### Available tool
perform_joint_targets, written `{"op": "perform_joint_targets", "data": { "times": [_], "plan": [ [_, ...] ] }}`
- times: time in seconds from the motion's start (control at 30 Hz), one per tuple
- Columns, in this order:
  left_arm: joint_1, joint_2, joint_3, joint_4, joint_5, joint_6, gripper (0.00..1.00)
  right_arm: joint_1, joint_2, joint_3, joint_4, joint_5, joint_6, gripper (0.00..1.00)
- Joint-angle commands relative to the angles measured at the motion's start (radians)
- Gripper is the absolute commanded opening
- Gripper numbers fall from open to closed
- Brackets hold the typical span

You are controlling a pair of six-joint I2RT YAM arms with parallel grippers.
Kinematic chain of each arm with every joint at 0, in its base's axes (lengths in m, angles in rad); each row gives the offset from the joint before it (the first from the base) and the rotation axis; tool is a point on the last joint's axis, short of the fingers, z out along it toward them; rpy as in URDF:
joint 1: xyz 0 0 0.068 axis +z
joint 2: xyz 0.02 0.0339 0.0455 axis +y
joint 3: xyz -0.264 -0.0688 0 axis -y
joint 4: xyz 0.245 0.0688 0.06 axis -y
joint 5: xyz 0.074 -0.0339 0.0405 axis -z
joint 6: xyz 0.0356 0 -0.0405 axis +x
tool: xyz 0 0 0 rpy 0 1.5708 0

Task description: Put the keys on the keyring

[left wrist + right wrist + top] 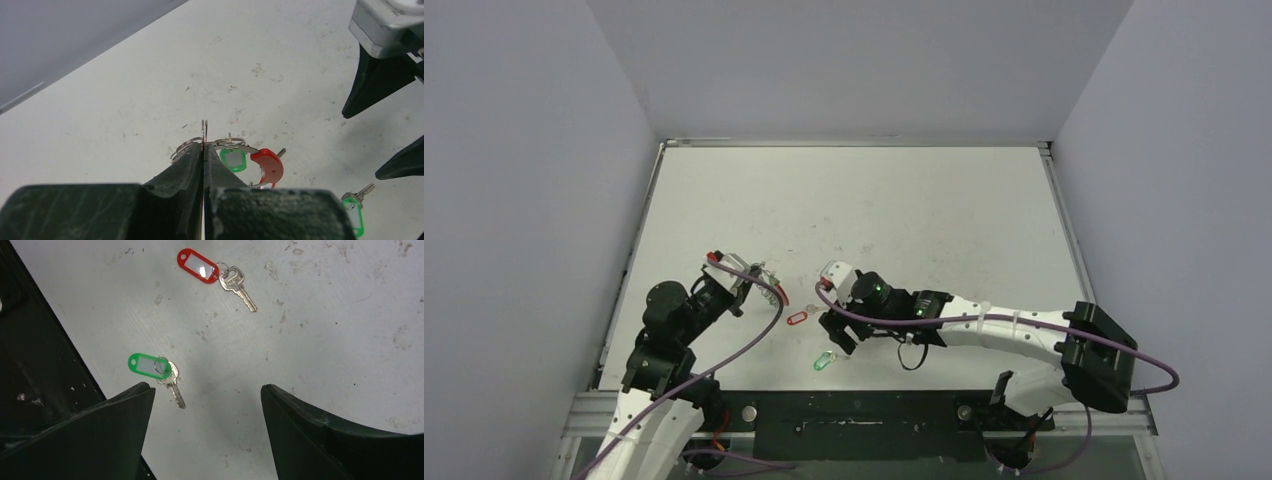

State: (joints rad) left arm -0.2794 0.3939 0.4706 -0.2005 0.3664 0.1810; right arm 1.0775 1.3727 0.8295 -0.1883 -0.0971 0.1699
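White, scuffed desk (874, 200). The right claw (207, 390) hangs over it, jaws wide apart, gripping nothing. The left claw (203, 150) is pinched closed on a silvery loop of the keyring (269, 166), whose red arc shows just past its fingertips. The red-tagged key (215, 274) and the green-tagged key (155, 371) lie flat on the desk, apart.
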Motion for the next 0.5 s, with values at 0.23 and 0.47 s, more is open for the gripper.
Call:
{"op": "perform_joint_targets", "data": {
  "times": [0.23,0.47],
  "plan": [
    [0.008,-0.045,0.042,-0.068,-0.045,0.041,0.00,0.218,0.193,0.138,-0.058,0.217,-0.124,0.64],
    [0.008,-0.050,0.036,-0.059,-0.044,0.023,0.00,0.227,0.274,0.189,-0.065,0.194,-0.140,0.57]
  ]
}}
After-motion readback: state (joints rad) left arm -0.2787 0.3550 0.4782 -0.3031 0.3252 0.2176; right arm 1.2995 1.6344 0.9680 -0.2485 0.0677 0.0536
